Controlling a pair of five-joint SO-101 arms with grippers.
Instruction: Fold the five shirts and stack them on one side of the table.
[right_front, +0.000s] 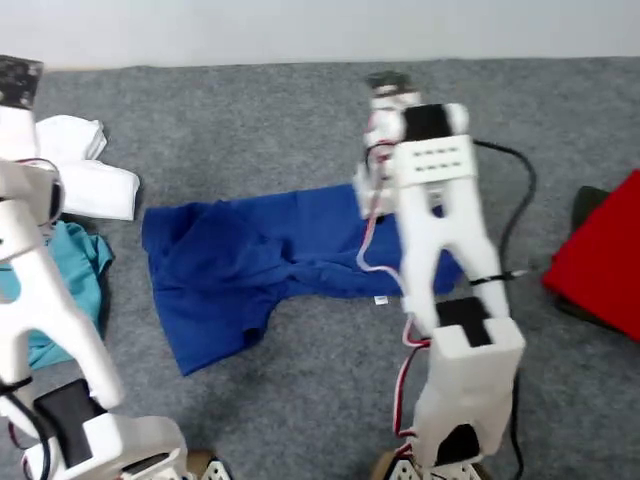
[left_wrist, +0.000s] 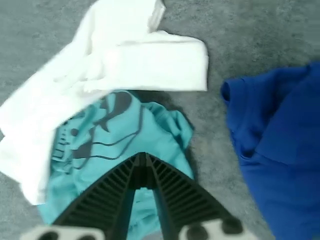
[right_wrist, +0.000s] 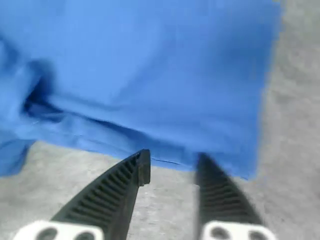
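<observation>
High view: rumpled blue shirt sprawls across nubby grey carpet.

Right gripper, fingers apart, over grey carpet; tips at edge of blue shirt.

Grey carpet, white wall

Across table centre, middle shirt, far-left shirt beyond its left end, near-left shirt just nearer and partly under that one, right-edge shirt well apart at right, right gripper over middle shirt's right end, left gripper above near-left shirt.
</observation>
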